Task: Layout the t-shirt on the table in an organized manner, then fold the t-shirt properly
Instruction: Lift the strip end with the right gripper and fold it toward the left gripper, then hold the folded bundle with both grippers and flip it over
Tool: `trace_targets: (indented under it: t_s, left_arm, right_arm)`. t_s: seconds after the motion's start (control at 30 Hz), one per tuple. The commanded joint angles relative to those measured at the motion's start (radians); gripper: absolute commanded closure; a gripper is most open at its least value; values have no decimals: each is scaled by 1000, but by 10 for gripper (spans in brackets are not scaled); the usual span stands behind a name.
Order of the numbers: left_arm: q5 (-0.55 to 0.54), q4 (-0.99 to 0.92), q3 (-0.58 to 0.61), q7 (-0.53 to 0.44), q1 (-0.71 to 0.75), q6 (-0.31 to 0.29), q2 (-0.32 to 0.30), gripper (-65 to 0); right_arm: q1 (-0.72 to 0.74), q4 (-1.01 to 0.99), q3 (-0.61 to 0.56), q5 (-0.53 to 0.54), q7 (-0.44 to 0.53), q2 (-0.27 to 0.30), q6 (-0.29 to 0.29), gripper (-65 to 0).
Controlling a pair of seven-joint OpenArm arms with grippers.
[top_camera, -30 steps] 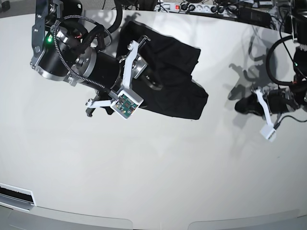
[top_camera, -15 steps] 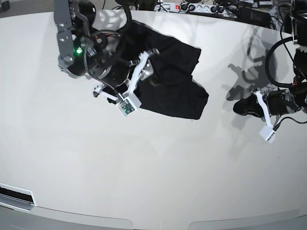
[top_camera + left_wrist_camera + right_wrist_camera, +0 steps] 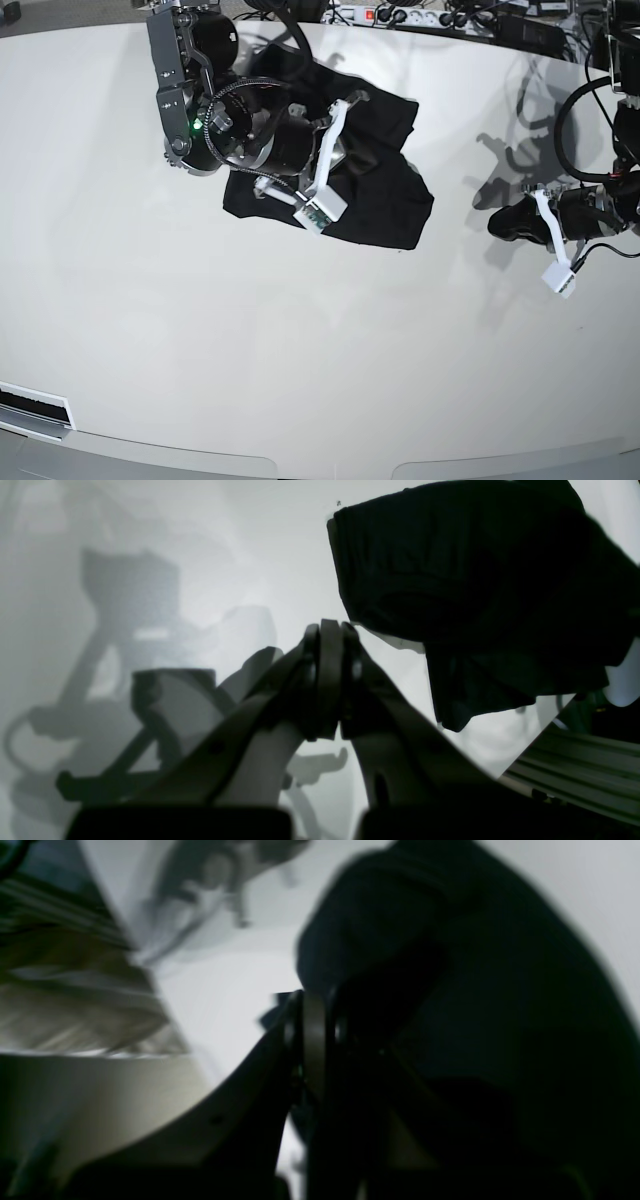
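The black t-shirt (image 3: 385, 195) lies crumpled on the white table (image 3: 300, 350) at the back middle. My right gripper (image 3: 345, 150) reaches in from the left and is moving over the shirt's middle. In the blurred right wrist view its jaws (image 3: 310, 1010) are shut, with the t-shirt (image 3: 475, 1015) bunched against the fingertips. My left gripper (image 3: 505, 220) hovers over bare table to the right of the shirt. In the left wrist view it (image 3: 330, 630) is shut on nothing, and the t-shirt (image 3: 475, 580) lies ahead to its right.
A power strip with cables (image 3: 400, 15) runs along the table's back edge. An aluminium rail (image 3: 575, 775) shows at the lower right of the left wrist view. Arm shadows fall on the table beside the left gripper.
The right arm swung back and to the right, over the t-shirt, and its gripper went from wide open to shut at the cloth. The shirt's lower left part now shows. The left arm stayed still.
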Motion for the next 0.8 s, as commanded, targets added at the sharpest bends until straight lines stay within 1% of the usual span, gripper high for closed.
trace_targets:
  t_s: [0.0, 0.1, 0.17, 0.37, 0.4, 0.47, 0.5, 0.53, 0.57, 0.6, 0.63, 0.67, 0.73, 0.77]
  left_arm:
    - [-20, 14, -8, -15, -17, -8, -19, 0]
    - [-20, 14, -8, -15, -17, -8, -19, 0]
    - [-20, 14, -8, -15, -17, -8, -19, 0]
    - [-23, 14, -8, -15, -17, -8, -19, 0]
    - [-28, 14, -8, -15, -17, -8, -19, 0]
    - [-42, 14, -8, -15, -18, -8, -19, 0]
    - [-51, 14, -8, -15, -18, -8, -19, 0]
    - [-62, 14, -8, -15, -18, -8, -20, 0]
    - [-68, 14, -8, -15, -18, -8, -21, 0]
    - [-67, 14, -8, -14, -23, -8, -23, 0]
    - [-65, 14, -8, -14, -29, -8, -26, 0]
    - [-65, 14, -8, -12, -37, -8, -32, 0]
    - [-72, 15, -8, 2, -55, -8, -43, 0]
    - [-73, 15, -8, 16, -64, -8, -45, 0]
  right_arm:
    - [11, 31, -2, 61, 0, -19, 9, 0]
    - [11, 46, -15, 157, -60, -33, 9, 0]
    - [11, 46, -48, 177, -67, -32, 9, 0]
    - [12, 46, -234, 167, -66, -32, 9, 0]
    - [12, 46, -264, 146, -62, -32, 9, 0]
    - [12, 46, -310, 69, -40, -32, 9, 0]
    - [12, 46, -325, 27, -18, -32, 9, -39]
    - [12, 46, -334, -12, 6, -32, 9, -122]
    - [13, 46, -337, -43, 29, -32, 9, -220]
    - [23, 46, -337, -61, 45, -32, 9, -317]
    - [39, 46, -336, -64, 45, -32, 9, -390]
    - [59, 46, -336, -63, 39, -32, 0, -431]
    - [103, 46, -333, -64, 18, -31, -34, -437]
    - [125, 46, -331, -64, 3, -29, -40, -437]
